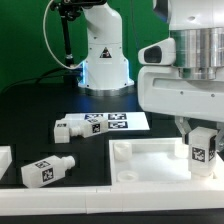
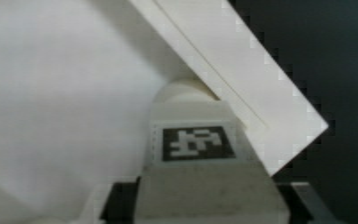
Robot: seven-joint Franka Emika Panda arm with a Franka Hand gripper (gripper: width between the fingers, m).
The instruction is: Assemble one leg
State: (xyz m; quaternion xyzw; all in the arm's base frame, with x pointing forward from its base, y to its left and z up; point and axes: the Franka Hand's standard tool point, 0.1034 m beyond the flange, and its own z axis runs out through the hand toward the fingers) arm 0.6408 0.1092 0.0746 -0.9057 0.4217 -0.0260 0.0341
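Gripper (image 1: 199, 138) closed on one leg (image 1: 201, 152): fingers (image 2: 115, 203) pressed against two opposite faces of the block, nothing else in its hold. The leg stands upright with its tag face toward the exterior camera, near the counter's front edge, toward the corner on the exterior view's right. It stands in the socket at the corner of the large white panel (image 1: 140, 160), which lies along that front edge. Its lower end is about level with the panel's raised rim. In the wrist view the tag faces the camera, the leg's far end meets the panel's slanting rim, and bare black counter (image 2: 327, 40) shows beyond that rim. Stub end not made out in either view. A second leg (image 1: 48, 170) lies on its side near the front edge toward the exterior view's left, apart from the panel. A third leg (image 1: 70, 128) lies on its side mid-counter at the end of the marker board (image 1: 118, 122); touching or just beside, cannot tell. Robot base (image 1: 105, 60) stands toward the counter's back edge
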